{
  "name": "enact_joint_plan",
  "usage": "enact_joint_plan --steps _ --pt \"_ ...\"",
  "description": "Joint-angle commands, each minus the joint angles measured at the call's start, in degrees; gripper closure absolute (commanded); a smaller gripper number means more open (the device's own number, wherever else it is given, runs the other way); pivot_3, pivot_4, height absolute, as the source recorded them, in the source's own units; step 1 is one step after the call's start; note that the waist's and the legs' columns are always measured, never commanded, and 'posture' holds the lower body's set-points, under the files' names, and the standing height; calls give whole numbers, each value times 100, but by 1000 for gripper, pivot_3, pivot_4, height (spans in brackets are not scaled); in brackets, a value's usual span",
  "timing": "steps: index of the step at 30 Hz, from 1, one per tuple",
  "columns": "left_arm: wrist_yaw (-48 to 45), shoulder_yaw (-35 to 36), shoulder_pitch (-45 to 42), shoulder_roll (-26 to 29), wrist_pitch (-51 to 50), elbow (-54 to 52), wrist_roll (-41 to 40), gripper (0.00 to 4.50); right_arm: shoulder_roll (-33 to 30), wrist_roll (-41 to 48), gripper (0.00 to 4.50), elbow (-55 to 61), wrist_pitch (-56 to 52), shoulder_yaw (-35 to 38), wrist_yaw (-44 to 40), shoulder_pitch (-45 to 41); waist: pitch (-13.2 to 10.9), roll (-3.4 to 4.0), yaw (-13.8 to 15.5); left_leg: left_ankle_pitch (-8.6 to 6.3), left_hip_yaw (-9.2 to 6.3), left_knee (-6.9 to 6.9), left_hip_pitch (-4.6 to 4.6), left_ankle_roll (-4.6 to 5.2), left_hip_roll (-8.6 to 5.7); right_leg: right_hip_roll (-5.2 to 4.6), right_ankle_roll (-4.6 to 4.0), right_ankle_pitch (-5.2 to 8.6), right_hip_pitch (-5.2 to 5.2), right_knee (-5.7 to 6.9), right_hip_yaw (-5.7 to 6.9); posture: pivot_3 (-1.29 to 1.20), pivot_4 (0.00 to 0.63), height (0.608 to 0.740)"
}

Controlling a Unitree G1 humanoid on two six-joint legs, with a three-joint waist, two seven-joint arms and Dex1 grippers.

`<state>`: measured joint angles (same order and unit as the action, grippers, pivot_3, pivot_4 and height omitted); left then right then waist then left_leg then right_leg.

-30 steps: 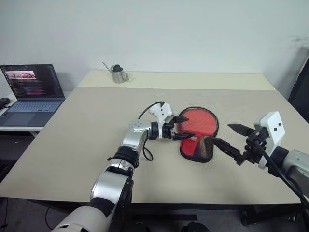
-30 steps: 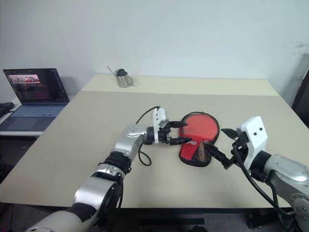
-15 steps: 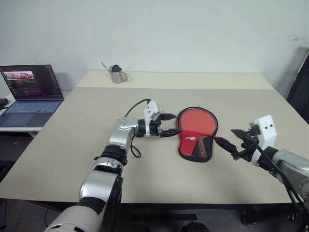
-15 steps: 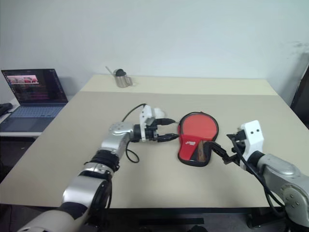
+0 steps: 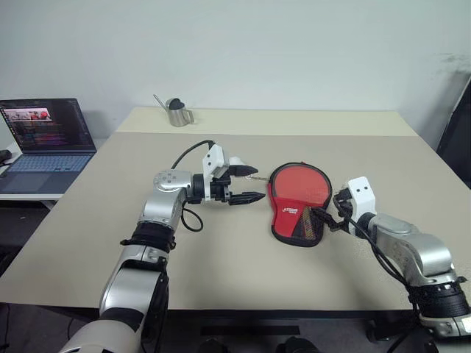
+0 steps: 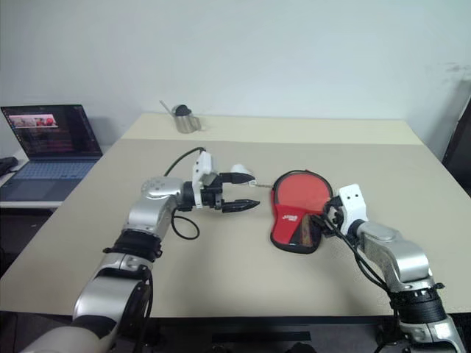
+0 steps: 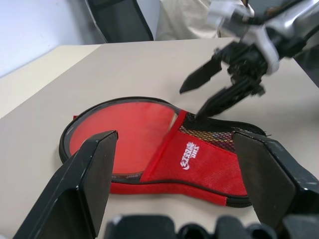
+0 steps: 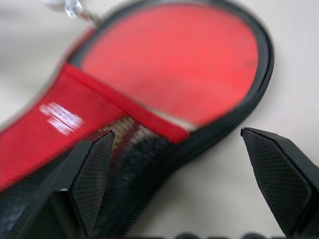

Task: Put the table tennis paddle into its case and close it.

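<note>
The case point(image 5: 298, 208) lies flat near the middle of the desk point(image 5: 110, 220), red side up, and the table tennis paddle point(image 7: 124, 134) is already inside it: its red face shows in the round part, while the handle sits under the black mesh pocket beside the small white logo. The rim of the case looks unzipped around the head, so judging by this the insertion is done and the closing is not.

The right gripper point(image 5: 329, 218) is at the handle end of the case, its fingers point(image 7: 199, 79) spread wide just above the mesh edge, probably to pin or grip that end. The left gripper point(image 5: 244, 184) hovers on the opposite side of the case, near but apart from it, fingers point(image 5: 249, 197) also spread and empty, pointing toward the small metal zip pull point(image 5: 255, 177) at the rim.

Beyond the case, a small metal watering can point(image 5: 177, 112) stands at the desk's far edge.
</note>
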<state>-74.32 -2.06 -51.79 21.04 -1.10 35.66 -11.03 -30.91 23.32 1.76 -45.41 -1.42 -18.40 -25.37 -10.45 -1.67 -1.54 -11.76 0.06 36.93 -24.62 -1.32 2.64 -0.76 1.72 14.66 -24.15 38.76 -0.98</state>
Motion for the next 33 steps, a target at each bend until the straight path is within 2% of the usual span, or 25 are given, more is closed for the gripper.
enact_joint_plan --steps 1,12,25,28,33 --pt "36 -14 -35 14 -3 -307 -108 505 56 -248 47 -343 261 63 -105 -228 0 0 -2 0 1 0 0 0 0 0 0 0 0 0 -1 0 150 740" --pt "60 -35 -57 0 -42 -372 -127 505 91 -306 47 -638 -245 -213 -1049 -578 0 0 -25 0 -1 2 7 0 3 3 0 0 1 13 -2 0 150 740" --pt "110 -72 -64 41 11 -349 -107 505 418 -780 47 -1601 -204 -111 -914 -978 0 0 -45 1 3 1 48 2 9 15 -8 -7 22 23 -14 0 150 740" --pt "115 -77 -62 50 17 -347 -104 505 461 -702 541 -1557 -306 -22 -927 -951 0 0 -43 2 2 0 74 2 9 15 -9 -7 48 21 -13 0 150 740" --pt "62 -80 -76 118 65 -265 -75 505 577 -549 1999 -1390 -560 141 -985 -891 0 0 -41 2 2 1 74 2 9 14 -9 -7 51 19 -14 0 150 740"
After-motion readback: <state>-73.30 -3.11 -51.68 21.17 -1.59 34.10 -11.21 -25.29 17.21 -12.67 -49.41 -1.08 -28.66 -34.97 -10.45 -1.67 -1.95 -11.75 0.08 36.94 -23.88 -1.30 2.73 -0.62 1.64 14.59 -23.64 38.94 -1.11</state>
